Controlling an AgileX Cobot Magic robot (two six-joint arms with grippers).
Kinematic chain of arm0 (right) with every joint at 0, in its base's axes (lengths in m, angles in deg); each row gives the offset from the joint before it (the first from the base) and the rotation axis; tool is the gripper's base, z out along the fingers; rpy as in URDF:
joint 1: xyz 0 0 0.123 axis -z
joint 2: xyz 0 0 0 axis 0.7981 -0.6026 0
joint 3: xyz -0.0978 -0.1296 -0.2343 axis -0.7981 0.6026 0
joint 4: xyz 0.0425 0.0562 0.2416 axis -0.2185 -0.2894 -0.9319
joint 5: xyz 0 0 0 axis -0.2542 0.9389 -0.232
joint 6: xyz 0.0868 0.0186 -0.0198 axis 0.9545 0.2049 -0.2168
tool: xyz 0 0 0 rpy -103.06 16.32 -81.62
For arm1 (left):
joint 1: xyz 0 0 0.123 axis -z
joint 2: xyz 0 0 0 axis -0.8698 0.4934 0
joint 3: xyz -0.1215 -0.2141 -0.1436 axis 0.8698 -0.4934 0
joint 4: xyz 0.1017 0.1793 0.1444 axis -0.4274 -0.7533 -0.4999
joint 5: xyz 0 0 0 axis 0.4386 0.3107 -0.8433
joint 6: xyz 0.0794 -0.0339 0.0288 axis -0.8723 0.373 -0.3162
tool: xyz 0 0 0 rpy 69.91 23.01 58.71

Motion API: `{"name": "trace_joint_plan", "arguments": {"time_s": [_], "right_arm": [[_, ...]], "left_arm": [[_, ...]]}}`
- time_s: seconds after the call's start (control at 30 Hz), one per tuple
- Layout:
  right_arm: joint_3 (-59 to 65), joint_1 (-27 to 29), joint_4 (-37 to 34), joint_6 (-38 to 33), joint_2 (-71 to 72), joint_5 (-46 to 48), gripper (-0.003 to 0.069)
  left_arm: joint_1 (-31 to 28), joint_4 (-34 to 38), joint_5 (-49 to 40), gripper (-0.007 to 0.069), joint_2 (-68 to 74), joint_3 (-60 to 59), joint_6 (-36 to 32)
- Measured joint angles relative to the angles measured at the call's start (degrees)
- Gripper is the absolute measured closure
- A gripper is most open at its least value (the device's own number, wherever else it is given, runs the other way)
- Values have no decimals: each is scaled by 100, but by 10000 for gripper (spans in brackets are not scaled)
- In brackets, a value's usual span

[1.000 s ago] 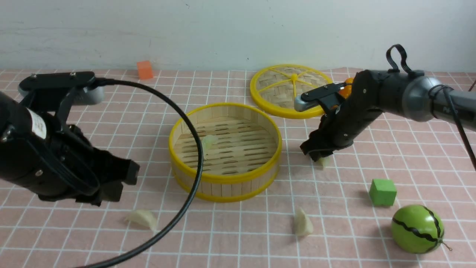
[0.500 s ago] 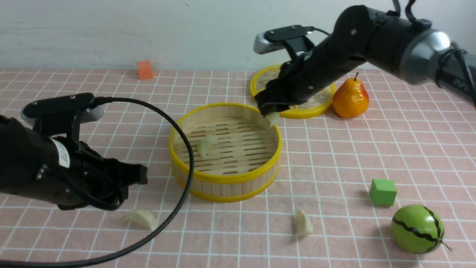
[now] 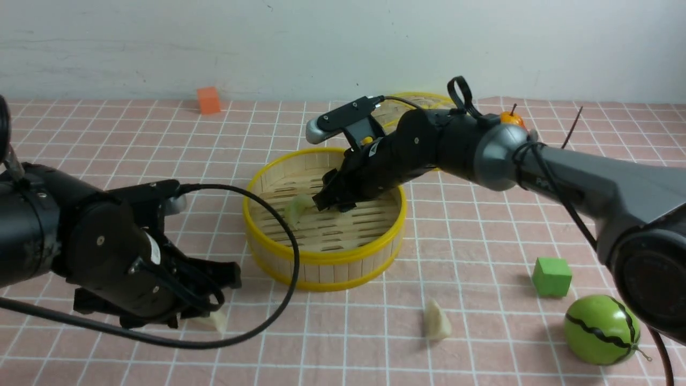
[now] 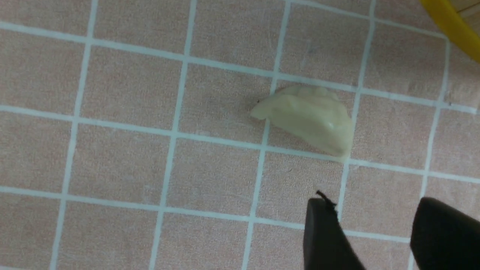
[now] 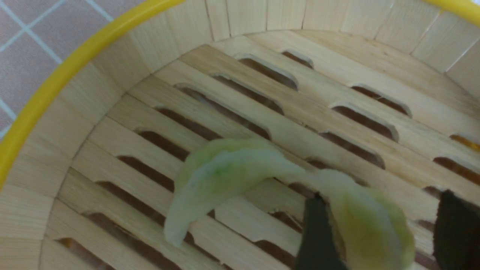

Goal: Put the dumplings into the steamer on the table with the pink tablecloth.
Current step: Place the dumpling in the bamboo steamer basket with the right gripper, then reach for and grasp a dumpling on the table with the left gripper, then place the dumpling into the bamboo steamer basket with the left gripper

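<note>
The right gripper (image 3: 331,202) reaches inside the steamer (image 3: 321,258), its jaws parted around a greenish dumpling (image 5: 369,225) that rests against one finger and touches a second dumpling (image 5: 225,172) on the slats, away from the wall. The left gripper (image 4: 375,225), jaws apart and empty, hovers beside a third dumpling (image 4: 307,120) on open pink tablecloth (image 3: 482,241) outside the yellow rim. A fourth dumpling (image 3: 437,321) lies apart.

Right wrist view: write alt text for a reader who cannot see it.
Inside the steamer, a yellow-green dumpling sits between the open fingers of the right gripper, touching one finger and clear of the other. A pale green dumpling lies beside it on the slatted floor; pink tablecloth shows beyond the yellow rim.
</note>
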Motion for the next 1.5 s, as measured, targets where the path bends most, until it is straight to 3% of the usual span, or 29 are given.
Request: {"name": "trace_joint_plan", "arguments": {"time_s": [0.13, 0.23, 0.37, 0.63, 0.83, 1.0, 1.2, 1.33, 1.5], "right_arm": [[0, 0, 49, 0, 8, 57, 124], [0, 0, 115, 0, 104, 288, 110], [0, 13, 498, 201, 601, 770, 134], [0, 154, 1826, 1521, 1904, 1905, 220], [0, 209, 2469, 1842, 2390, 2637, 237], [0, 209, 2495, 1846, 2410, 3037, 238], [0, 209, 2520, 1846, 2410, 3348, 238], [0, 209, 2707, 1846, 2420, 3566, 238], [0, 209, 2961, 1846, 2551, 3655, 238]], "left_arm": [[0, 0, 92, 254, 204, 0, 160], [0, -19, 267, 225, 390, 0, 251], [0, -78, 594, 203, 749, 0, 440], [0, -494, 1174, 200, 1308, 6, 835], [0, -621, 1540, 265, 1421, 44, 1012], [-5, -653, 1718, 417, 1453, 44, 1036], [-5, -775, 1692, 419, 1444, 55, 1001], [-5, -780, 1211, 419, 1195, 49, 681], [-5, -161, 620, 419, 56, 254, -374]]}}
